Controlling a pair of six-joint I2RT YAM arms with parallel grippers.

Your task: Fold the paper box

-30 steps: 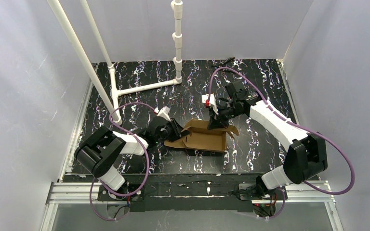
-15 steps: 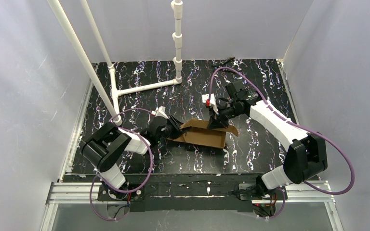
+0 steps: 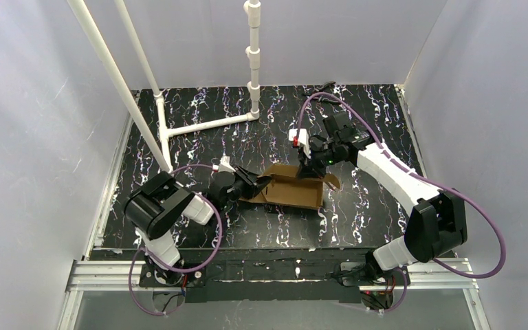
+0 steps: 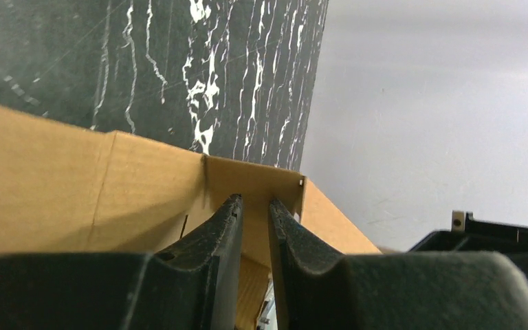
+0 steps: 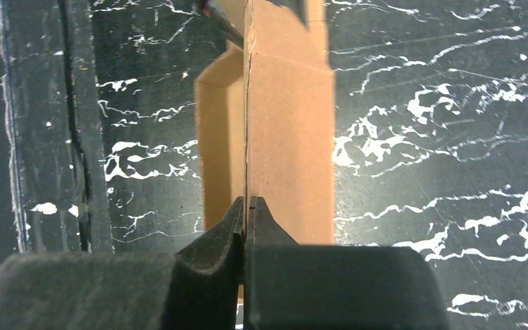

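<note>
The right gripper point(image 5: 247, 205) is being squeezed tight onto a thin upright wall of the paper box point(image 5: 289, 124), right along its crease. The left gripper point(image 4: 254, 206) is being held narrow, with only a slim gap between its jaws, up against a raised panel at the box's left end; whether any cardboard is being pinched there cannot be told. The brown box, partly raised into shape, is being held between both grippers near the middle of the black marbled table point(image 3: 371, 110), with the white pipe frame point(image 3: 206, 125) being left well apart at the far left
</note>
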